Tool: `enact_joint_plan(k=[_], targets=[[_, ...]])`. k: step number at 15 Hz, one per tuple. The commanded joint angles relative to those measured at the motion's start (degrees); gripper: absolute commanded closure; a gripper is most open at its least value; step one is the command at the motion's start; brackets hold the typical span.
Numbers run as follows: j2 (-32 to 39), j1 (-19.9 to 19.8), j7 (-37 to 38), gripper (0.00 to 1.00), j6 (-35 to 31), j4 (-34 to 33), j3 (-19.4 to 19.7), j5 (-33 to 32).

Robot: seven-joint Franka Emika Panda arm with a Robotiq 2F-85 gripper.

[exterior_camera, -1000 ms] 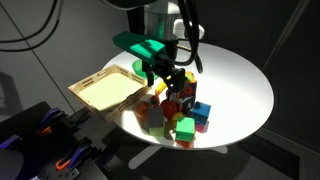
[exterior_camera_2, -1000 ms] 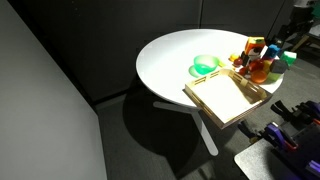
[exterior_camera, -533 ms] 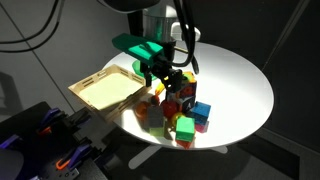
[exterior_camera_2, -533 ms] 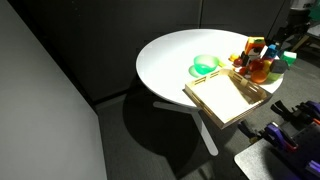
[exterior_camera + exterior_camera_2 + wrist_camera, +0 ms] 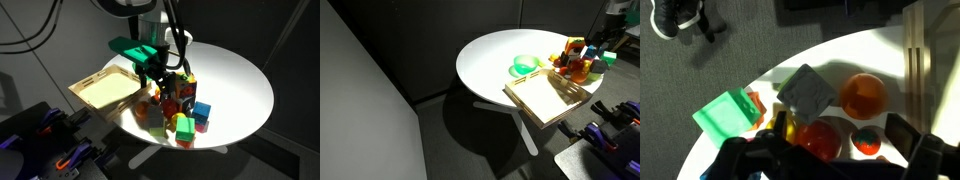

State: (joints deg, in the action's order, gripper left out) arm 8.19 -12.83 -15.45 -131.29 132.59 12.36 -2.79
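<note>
My gripper (image 5: 840, 136) hangs open just above a heap of toy fruit and coloured blocks (image 5: 178, 108) on a round white table (image 5: 240, 80). In the wrist view a red ball (image 5: 820, 140) and a small red and green strawberry (image 5: 865, 140) lie between its dark fingers (image 5: 906, 131). An orange ball (image 5: 862, 95) and a grey cube (image 5: 807, 90) lie just beyond them. A green cube (image 5: 725, 113) sits to the left, and a yellow piece (image 5: 786, 126) shows beside the left finger. The jaws hold nothing. In an exterior view the gripper (image 5: 162, 80) stands over the heap's far side.
A shallow wooden tray (image 5: 105, 88) lies at the table's edge beside the heap, also seen from the other side (image 5: 552, 97). A green bowl (image 5: 135, 47) sits behind the tray (image 5: 525, 66). Dark equipment (image 5: 50, 140) stands below the table's rim.
The gripper has come down a little and shifted slightly toward the tray, over the heap. Its jaws have stayed open. The toys have not moved.
</note>
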Motion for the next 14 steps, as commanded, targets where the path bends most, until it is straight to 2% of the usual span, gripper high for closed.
enact_joint_plan(k=[1, 10, 14], targets=[[0.4, -0.3, 0.8, 0.00, -0.8, 1.1, 0.0, -1.3], [1.0, -1.4, -3.4, 0.00, 0.9, 1.4, -0.4, 1.8], [1.7, -2.5, -8.5, 0.00, 3.4, 0.3, -0.6, 5.8]])
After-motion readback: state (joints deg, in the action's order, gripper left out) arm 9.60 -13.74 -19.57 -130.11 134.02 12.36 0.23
